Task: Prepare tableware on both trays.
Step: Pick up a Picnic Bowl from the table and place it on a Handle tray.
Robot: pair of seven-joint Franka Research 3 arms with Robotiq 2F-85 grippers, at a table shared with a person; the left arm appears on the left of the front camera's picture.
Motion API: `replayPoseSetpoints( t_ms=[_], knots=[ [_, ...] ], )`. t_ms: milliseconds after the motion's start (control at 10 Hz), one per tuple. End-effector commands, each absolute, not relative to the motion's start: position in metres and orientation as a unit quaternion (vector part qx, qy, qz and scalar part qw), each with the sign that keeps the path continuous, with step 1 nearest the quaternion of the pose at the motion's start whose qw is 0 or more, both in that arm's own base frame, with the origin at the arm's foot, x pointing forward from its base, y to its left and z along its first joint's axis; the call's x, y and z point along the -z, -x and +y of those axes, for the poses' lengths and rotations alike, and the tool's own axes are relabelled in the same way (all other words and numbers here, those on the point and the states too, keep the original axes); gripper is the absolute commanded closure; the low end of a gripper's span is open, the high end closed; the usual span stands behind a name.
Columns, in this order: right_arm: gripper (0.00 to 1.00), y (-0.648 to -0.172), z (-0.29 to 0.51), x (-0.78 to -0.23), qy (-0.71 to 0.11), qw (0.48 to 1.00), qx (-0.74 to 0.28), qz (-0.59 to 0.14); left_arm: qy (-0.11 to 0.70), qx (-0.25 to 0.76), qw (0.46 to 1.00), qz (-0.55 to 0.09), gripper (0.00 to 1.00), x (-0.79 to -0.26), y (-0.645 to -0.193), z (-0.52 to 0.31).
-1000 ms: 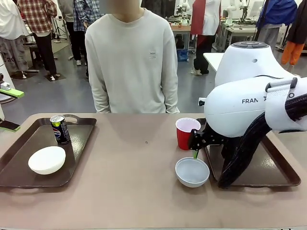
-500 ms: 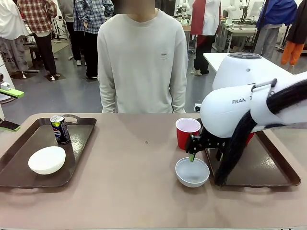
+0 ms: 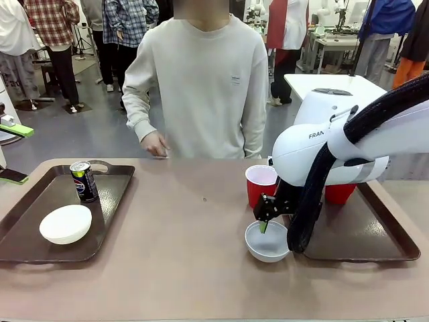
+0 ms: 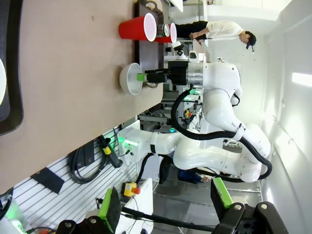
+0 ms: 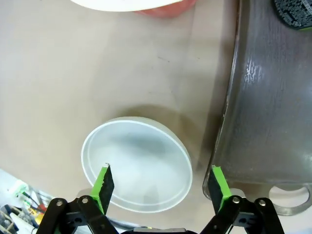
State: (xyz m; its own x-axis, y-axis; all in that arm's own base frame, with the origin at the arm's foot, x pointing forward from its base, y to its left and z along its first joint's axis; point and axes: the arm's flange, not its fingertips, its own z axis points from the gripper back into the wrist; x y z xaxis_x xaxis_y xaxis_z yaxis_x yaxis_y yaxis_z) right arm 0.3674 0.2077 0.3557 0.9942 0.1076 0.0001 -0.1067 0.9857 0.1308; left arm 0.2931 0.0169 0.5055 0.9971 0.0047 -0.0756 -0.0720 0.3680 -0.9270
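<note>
On the left tray (image 3: 20, 221) stand a soda can (image 3: 84, 181) and a white bowl (image 3: 65, 223). A second white bowl (image 3: 267, 243) (image 5: 136, 165) sits on the bare table beside the right tray (image 3: 365, 241) (image 5: 273, 97). Behind it is a red cup (image 3: 260, 186) on the table, and another red cup (image 3: 340, 193) stands on the right tray. My right gripper (image 3: 264, 227) (image 5: 161, 183) hangs open just above that bowl, one finger over its inside, the other past its rim by the tray's edge. My left gripper (image 4: 165, 202) is open, far off, holding nothing.
A person stands at the far side with a hand (image 3: 155, 143) raised near the table edge. A dark can top (image 5: 295, 9) shows on the right tray. The brown table (image 3: 181, 255) lies mostly bare between the trays.
My right arm has swung left and lowered its gripper over the table bowl, uncovering the cup on the right tray. The person shifted right and lifted a hand.
</note>
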Motion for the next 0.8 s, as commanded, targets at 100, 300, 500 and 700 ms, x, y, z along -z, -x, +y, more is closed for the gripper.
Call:
replayPoseSetpoints(
  t_ms=[100, 300, 500, 700],
  knots=[
    [0.00, -0.351, 0.206, -0.377, -0.050, 0.997, -0.051, -0.027, 0.570, -0.013, 0.821, 0.022, 0.02, -0.506, -0.292, 0.018],
    [0.00, -0.356, 0.205, -0.367, -0.053, 0.997, -0.047, -0.002, 0.570, -0.013, 0.821, 0.022, 0.02, -0.506, -0.292, 0.018],
    [0.20, -0.355, 0.203, -0.364, -0.038, 0.998, -0.041, 0.001, 0.570, -0.013, 0.821, 0.022, 0.02, -0.506, -0.292, 0.018],
    [0.20, -0.226, 0.211, -0.413, 0.074, 0.989, -0.128, 0.007, 0.570, -0.013, 0.821, 0.022, 0.02, -0.506, -0.292, 0.018]
  ],
)
